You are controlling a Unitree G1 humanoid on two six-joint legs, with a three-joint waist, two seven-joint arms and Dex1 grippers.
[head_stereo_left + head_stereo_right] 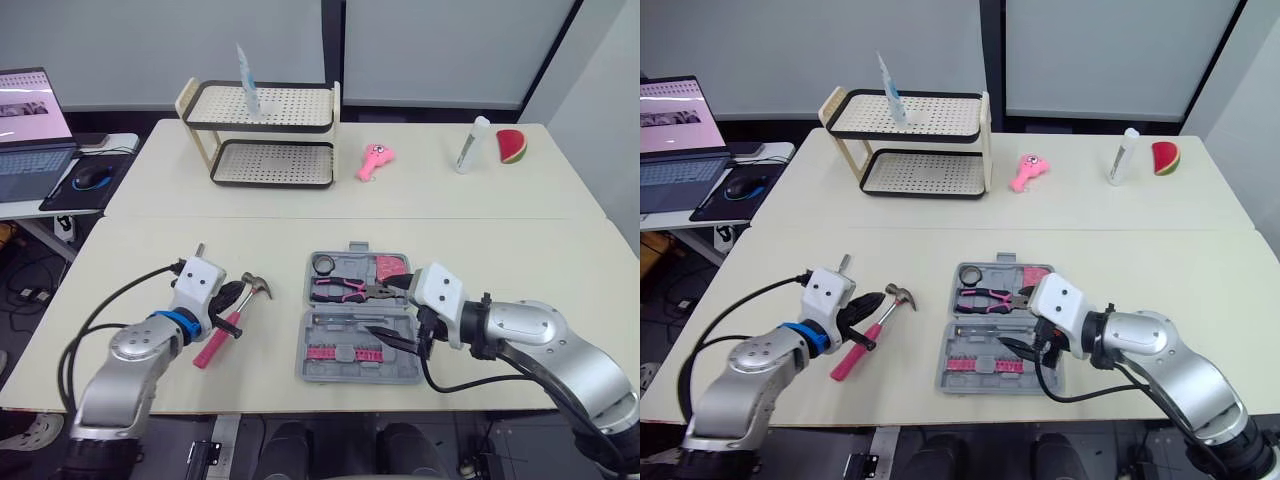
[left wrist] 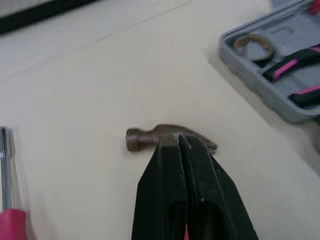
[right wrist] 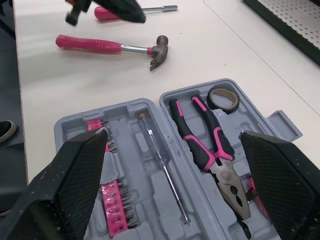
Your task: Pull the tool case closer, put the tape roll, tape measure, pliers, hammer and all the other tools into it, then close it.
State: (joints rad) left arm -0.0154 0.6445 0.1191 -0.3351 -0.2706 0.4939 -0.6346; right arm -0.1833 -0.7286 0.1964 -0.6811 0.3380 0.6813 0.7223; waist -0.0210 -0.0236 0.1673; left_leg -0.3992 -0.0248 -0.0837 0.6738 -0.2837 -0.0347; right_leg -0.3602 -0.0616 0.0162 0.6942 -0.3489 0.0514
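the tool case (image 1: 320, 372) lies open and flat on the near part of the table (image 1: 500, 230), both grey halves facing up. in the half farther from the robot sit the tape roll (image 1: 323, 263) in the left corner and the pliers (image 1: 345, 290), with pink and black handles, just nearer than it. a pink item (image 1: 391, 265) in the right corner may be the tape measure; i cannot tell for sure. the near half holds a slim screwdriver (image 3: 162, 170) with a clear handle and a strip of pink bits (image 1: 343, 353).

the hammer (image 1: 213, 347) lies on the table to the left of the case, apart from it. its pink handle slants toward the robot, and its steel head is at the end closer to the case. the left gripper (image 2: 179, 142) hovers just above the hammer, its two black fingers pressed together with nothing gripped. in the right wrist view a gap shows between it and the hammer. a second screwdriver (image 3: 131, 11) with a pink handle lies farther left of the case than the hammer.

the right gripper (image 1: 397, 312) hangs over the case's right side, its fingers spread wide and empty, one toward the far half and one toward the near half.

well beyond the case stand a two-tier rack (image 1: 270, 140), a pink toy (image 1: 375, 160), a white bottle (image 1: 472, 145) and a watermelon slice (image 1: 511, 145).
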